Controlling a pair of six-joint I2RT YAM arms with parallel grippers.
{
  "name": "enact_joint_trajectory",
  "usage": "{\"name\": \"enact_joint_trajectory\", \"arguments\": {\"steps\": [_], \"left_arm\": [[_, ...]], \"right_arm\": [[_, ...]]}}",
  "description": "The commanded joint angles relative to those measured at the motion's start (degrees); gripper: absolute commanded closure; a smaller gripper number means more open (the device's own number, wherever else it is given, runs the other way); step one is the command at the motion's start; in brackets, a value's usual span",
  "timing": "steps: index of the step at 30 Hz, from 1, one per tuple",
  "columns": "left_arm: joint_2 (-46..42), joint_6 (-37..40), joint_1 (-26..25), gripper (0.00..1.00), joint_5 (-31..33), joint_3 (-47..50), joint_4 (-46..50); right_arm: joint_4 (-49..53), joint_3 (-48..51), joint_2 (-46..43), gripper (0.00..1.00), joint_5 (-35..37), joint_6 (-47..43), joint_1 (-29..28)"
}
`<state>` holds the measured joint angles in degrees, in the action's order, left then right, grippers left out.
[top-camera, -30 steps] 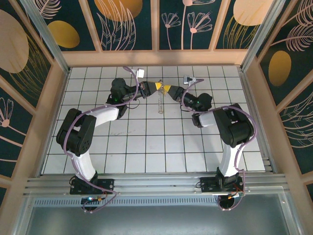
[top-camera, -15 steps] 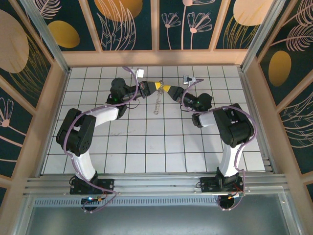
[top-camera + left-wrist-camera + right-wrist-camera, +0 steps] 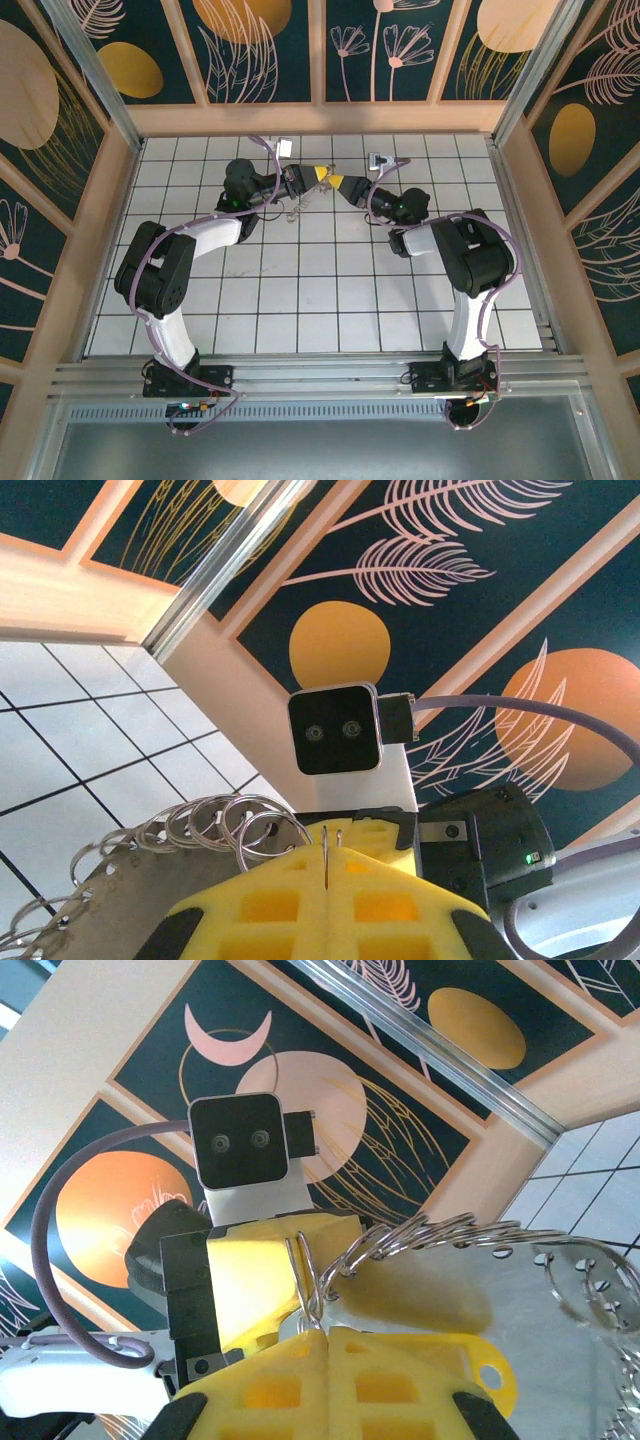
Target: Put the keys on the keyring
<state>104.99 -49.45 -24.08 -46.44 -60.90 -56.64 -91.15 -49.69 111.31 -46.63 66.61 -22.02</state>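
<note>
White tiled table (image 3: 300,290) under patterned walls. At its far middle the left gripper (image 3: 322,175) and right gripper (image 3: 338,181) meet tip to tip, each clenched on the thin wire of the keyring's small loops, held off the tiles. It looks light, stiff and slippery — one of the small loops seems the best hold.

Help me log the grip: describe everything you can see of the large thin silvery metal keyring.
The large thin silvery metal keyring is a flat metal plate carrying a row of small shiny split rings along its rim. The wire of its rings is pinched in both the shut yellow-tipped left gripper and right gripper, whose tips nearly meet; the rest dangles free.
</note>
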Motion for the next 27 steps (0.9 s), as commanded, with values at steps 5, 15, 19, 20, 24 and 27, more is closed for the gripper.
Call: {"name": "enact_joint_trajectory", "arguments": {"steps": [5, 15, 19, 20, 24, 27], "left_arm": [[-1.3, -0.7, -0.7, 1.0, -1.7, -0.6, -5.0], [-1.6, -0.9, -0.7, 1.0, -1.7, -0.8, -4.9], [-1.6, -0.7, -0.8, 1.0, -1.8, -0.9, -4.6], [-1.6, -0.8, -0.7, 1.0, -1.8, -1.0, -4.5], [-1.7, -0.6, -0.7, 1.0, -1.8, -0.9, -4.0], [-1.9, -0.8, -0.8, 1.0, -1.6, -0.8, -3.9]], "right_arm": [[-1.6, 0.0, -0.4, 0.92, -3.5, -0.7, -0.8], [2.7, 7.8, -7.7, 0.67, -3.0, -4.2, 3.2], [5.7, 11.0, -12.5, 0.64, -2.1, -6.3, 5.7], [7.2, 11.1, -13.7, 0.64, -1.8, -7.3, 6.0], [15.2, 8.5, -17.5, 0.59, 0.0, -12.0, 5.4], [20.5, 4.9, -18.5, 0.55, 1.8, -15.4, 3.9]]}}
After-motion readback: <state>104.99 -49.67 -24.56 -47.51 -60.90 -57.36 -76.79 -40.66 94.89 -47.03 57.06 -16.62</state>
